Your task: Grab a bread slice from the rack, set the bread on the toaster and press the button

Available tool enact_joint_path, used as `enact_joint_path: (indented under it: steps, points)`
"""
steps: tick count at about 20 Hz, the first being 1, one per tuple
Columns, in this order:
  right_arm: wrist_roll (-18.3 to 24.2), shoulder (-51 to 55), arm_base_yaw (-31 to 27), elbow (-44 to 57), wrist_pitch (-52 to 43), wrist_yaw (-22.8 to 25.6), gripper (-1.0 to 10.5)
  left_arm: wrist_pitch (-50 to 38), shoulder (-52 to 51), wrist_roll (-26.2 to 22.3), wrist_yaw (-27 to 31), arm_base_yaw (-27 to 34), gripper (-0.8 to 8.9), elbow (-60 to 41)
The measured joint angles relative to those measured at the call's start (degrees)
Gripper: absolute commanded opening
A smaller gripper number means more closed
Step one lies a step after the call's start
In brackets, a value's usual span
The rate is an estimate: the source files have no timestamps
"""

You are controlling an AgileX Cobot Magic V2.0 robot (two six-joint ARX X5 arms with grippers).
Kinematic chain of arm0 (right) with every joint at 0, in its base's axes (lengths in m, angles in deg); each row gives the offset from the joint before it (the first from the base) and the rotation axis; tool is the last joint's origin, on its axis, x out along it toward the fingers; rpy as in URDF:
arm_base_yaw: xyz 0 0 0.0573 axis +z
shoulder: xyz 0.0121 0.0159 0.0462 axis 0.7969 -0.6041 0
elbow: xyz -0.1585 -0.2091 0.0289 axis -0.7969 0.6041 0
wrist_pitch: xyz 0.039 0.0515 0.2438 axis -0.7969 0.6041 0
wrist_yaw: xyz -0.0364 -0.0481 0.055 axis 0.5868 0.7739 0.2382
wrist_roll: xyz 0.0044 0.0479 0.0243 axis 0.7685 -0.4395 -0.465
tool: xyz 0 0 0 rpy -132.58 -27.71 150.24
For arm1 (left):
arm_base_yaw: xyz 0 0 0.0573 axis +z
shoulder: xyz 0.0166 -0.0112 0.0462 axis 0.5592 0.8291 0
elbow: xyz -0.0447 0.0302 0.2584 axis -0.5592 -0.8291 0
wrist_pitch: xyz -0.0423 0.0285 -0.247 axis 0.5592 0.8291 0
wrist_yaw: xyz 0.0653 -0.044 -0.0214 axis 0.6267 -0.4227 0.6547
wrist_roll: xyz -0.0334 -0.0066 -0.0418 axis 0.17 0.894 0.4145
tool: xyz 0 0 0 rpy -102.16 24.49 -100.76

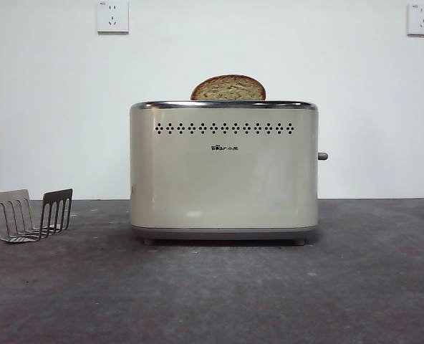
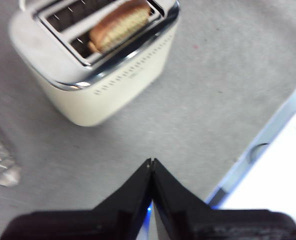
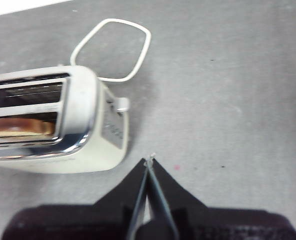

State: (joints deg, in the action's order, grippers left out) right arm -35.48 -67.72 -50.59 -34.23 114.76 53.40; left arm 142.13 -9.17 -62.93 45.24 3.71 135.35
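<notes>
The slice of bread stands upright in a slot of the cream toaster, its rounded top showing above the chrome rim. From the left wrist view the bread sits in the toaster slot nearer the holed side. The right wrist view shows the bread in the toaster and the button on its end; in the front view the button sticks out at the right. The rack stands empty at the left. My left gripper and right gripper are shut, holding nothing, away from the toaster.
A white cord loop lies on the table behind the toaster. Two white wall sockets hang on the back wall. A pale table edge shows in the left wrist view.
</notes>
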Motion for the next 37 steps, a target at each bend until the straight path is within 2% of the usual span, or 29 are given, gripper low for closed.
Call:
enact_joint_path:
  steps: [2,4,7,9,12,14,16,19,22,26,28,30,37]
  points:
    - [0.02,-0.20,0.00,0.00,0.00,2.19,0.0,-0.81,-3.19,-6.91,-0.11,3.28,-0.03,-0.28]
    - [0.00,-0.22,0.00,0.00,0.00,3.58,0.0,-7.67,-8.50,-10.84,-2.56,8.09,-0.03,-4.13]
    - [0.00,-0.28,0.00,0.02,0.00,3.72,0.0,-23.28,-20.96,-12.94,-6.03,17.22,-0.03,-19.71]
    - [0.00,-0.28,0.00,0.02,0.00,3.72,0.0,-35.26,-31.12,-13.70,-6.05,23.28,-0.03,-35.28]
    - [0.00,-0.31,0.00,0.00,0.00,3.72,0.0,-53.75,-44.65,-11.80,-6.10,29.64,-0.03,-59.04]
    - [0.00,-0.31,0.00,0.00,0.00,3.74,0.0,-64.37,-52.78,-5.88,-6.05,31.63,-0.03,-75.65]
    - [0.00,-0.31,0.00,0.00,0.00,3.74,0.0,-70.16,-58.88,-0.15,-5.81,31.76,-0.03,-87.03]
    - [0.00,-0.31,0.00,0.00,0.00,3.72,0.0,-72.57,-65.72,3.23,-3.67,30.77,-0.03,-95.51]
    - [0.00,-0.33,0.00,0.00,0.00,3.74,0.0,-72.70,-68.61,3.98,0.15,29.68,-0.03,-97.09]
    - [0.00,-0.35,0.00,0.00,0.00,3.98,0.0,-71.25,-68.67,4.00,10.88,28.57,-0.03,-97.09]
    - [0.00,-0.35,0.00,0.00,0.00,3.98,0.0,-68.15,-68.67,4.02,14.03,28.48,-0.03,-97.09]
    - [0.00,-0.37,0.00,0.00,0.00,3.98,0.0,-65.83,-68.65,4.13,14.08,28.46,-0.03,-97.09]
    - [0.00,-0.39,0.00,0.00,0.00,4.17,0.0,-66.03,-68.50,5.46,13.97,28.44,-0.03,-97.09]
